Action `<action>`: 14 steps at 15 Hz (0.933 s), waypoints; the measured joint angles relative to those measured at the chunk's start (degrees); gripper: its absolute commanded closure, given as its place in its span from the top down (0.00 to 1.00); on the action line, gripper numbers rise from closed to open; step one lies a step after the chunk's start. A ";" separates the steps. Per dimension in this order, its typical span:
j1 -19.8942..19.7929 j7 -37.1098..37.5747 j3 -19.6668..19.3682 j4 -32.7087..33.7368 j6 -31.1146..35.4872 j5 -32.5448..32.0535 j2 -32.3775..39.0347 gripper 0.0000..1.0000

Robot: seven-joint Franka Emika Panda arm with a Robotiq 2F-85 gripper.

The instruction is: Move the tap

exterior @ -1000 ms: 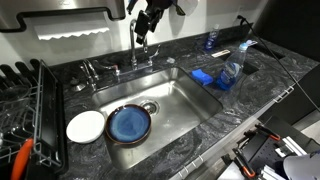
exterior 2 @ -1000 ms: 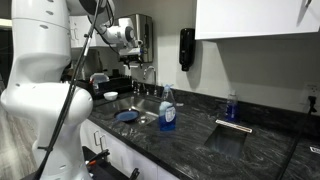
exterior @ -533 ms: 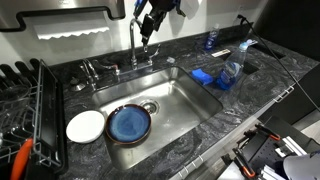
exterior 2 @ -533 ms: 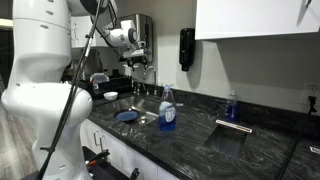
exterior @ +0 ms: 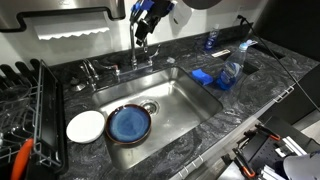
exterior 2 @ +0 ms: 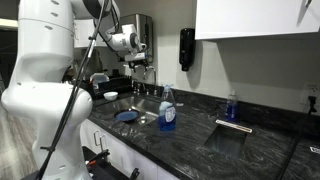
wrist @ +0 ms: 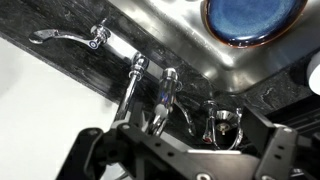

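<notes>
At the top centre of an exterior view, the gripper (exterior: 143, 24) meets the tap (exterior: 135, 50); it is open, not clenched, so a steady sideways swing about the base suits best

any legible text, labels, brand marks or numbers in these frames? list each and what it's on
None can be read.
Dish soap bottle: has a label, too small and blurred to read.
Clear bottle on the counter: no legible print.
Black wall dispenser: no mark can be made out.
Tap and gripper: no visible markings.
</notes>
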 measured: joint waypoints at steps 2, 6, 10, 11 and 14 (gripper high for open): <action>0.00 0.93 -0.27 0.00 1.15 -0.54 0.55 1.00; 0.06 1.14 -0.20 0.01 3.95 -0.24 1.69 1.00; -0.11 0.73 0.00 0.03 7.57 0.92 2.64 1.00; -0.17 0.32 0.01 0.03 8.16 1.47 2.77 1.00; -0.22 -1.07 0.10 0.03 9.17 3.16 2.91 1.00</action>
